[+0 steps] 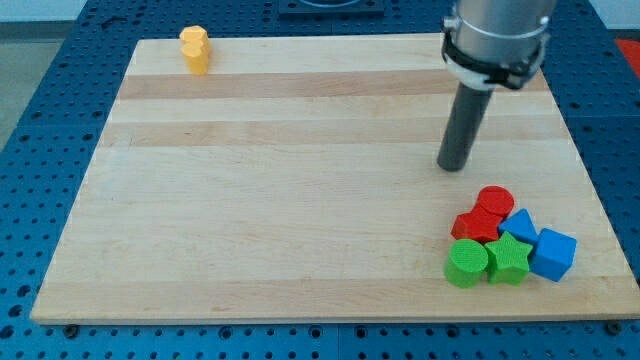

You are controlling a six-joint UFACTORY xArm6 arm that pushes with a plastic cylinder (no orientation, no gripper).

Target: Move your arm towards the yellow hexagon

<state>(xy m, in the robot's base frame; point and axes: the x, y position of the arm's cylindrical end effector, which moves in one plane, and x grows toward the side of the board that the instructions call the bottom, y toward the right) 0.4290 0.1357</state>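
The yellow hexagon [195, 49], touching another yellow block just below it, stands at the board's top left near the far edge; their joint shape looks lumpy rather than a clean hexagon. My tip [453, 166] rests on the board at the view's right, far to the right of and below the yellow hexagon. It stands just above a cluster of blocks: a red cylinder [495, 201], a red block [474, 226], a blue block [518, 226], a blue cube [553, 253], a green cylinder [466, 263] and a green star [507, 259].
The wooden board [300, 200] lies on a blue perforated table [40, 120]. The arm's grey body [497, 40] hangs over the board's top right.
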